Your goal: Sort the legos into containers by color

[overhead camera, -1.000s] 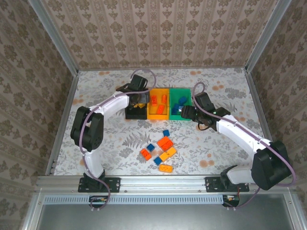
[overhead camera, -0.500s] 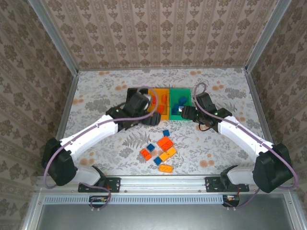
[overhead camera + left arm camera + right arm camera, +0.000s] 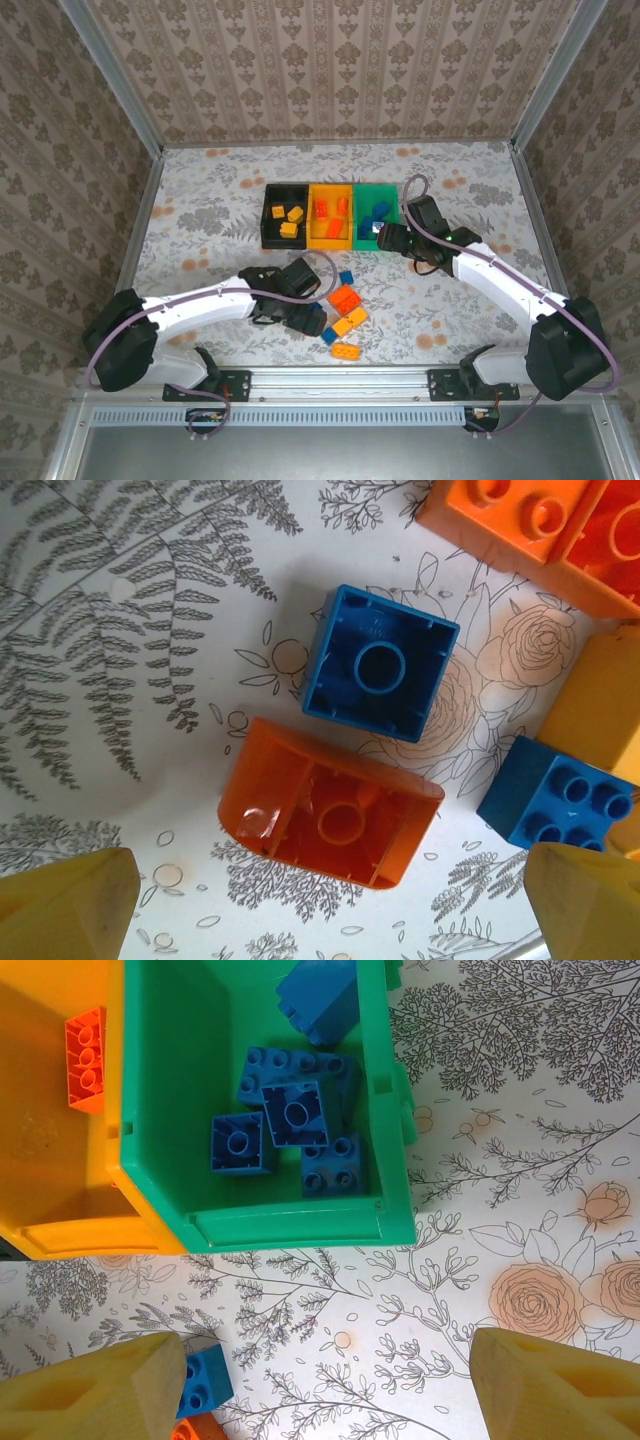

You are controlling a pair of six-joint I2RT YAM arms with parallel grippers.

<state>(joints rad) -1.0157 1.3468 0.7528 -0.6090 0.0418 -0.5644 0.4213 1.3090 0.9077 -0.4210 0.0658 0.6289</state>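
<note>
Orange brick on table, hollow side up, at 12 o'clock from left gripper; jaws spread wide, empty. Long axis 9-to-3, along closing line. Left arm nearer. Right gripper spread, empty, near green bin. Top view places orange-yellow bin at 12 o'clock from loose legos.

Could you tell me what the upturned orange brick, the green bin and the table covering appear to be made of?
Orange brick: glossy moulded plastic, judging by the highlight on its curved wall and its hollow, ribbed underside. Green bin: smooth plastic with a sheen, thin walls and a moulded lip. Table covering: matte floral-printed sheet, perhaps paper or vinyl.
</note>
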